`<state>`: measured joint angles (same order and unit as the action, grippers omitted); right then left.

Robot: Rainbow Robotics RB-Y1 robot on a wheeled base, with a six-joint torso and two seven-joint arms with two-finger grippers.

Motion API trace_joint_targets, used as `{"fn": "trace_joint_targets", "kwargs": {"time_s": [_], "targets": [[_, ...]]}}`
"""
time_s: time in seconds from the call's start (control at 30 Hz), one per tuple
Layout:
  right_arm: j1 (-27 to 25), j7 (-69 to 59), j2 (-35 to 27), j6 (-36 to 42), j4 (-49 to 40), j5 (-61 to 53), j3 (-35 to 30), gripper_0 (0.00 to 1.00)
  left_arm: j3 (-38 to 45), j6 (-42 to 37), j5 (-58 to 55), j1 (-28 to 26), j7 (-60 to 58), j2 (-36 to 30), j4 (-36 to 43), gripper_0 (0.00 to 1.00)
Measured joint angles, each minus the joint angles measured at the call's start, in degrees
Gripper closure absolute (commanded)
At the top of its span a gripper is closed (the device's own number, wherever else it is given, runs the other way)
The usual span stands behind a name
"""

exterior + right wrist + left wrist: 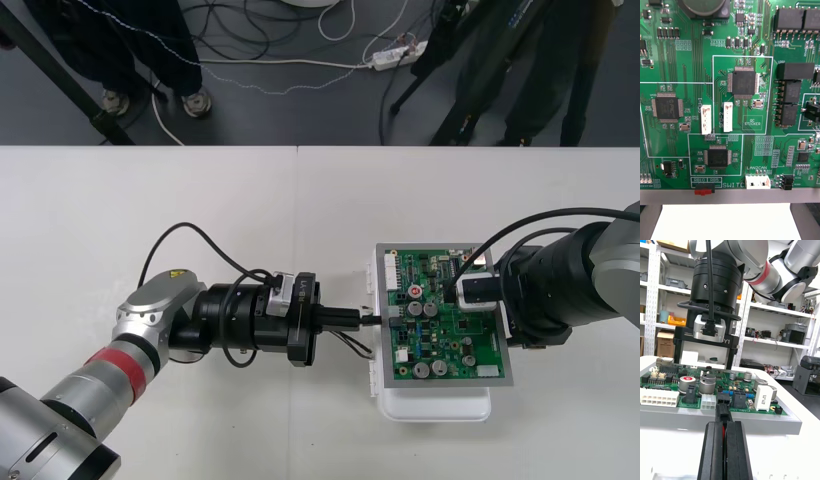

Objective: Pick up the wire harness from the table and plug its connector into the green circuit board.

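Insertion stage, seen from above the table (180, 210). The left gripper (352, 320) lies low and level, aimed at the left edge of the green circuit board (440, 335). Its jaws are narrow, closed on the black plug (723, 407) of the wire harness (352, 343), with a red wire visible between the fingers (713, 450). The level approach presumably suits connectors that open sideways along that edge. The plug's tip meets the board's edge just beside some black connectors (738, 397); whether it is seated cannot be told. The loose wires hang in a small loop under the left gripper, close to the table. The right gripper (478, 292) stands upright at the board's right edge, jaws wide and gripping nothing. It is probably placed there to steady the board against the sideways push or to view it closely, and whether it touches the board cannot be told. The board sits in a white base (440, 408) with a grey rim (752, 418), which lifts it off the table to about the plug's height. Receptacles on the board: a long white header (658, 397) and a small white one (708, 402) near the plug, both empty; two upright white headers (706, 119) and the one marked LAN2CAN (757, 182), likewise empty.
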<state>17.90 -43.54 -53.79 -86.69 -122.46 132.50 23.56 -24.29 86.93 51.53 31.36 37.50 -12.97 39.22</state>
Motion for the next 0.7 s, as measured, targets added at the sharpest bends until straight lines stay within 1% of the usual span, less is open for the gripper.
{"fn": "trace_joint_targets", "kwargs": {"time_s": [0.7], "targets": [[0.00,0.00,0.00,0.00,0.00,-0.02,0.00,0.00,-1.56,0.00,-0.30,0.42,0.00,0.00,0.01,1.00]]}}
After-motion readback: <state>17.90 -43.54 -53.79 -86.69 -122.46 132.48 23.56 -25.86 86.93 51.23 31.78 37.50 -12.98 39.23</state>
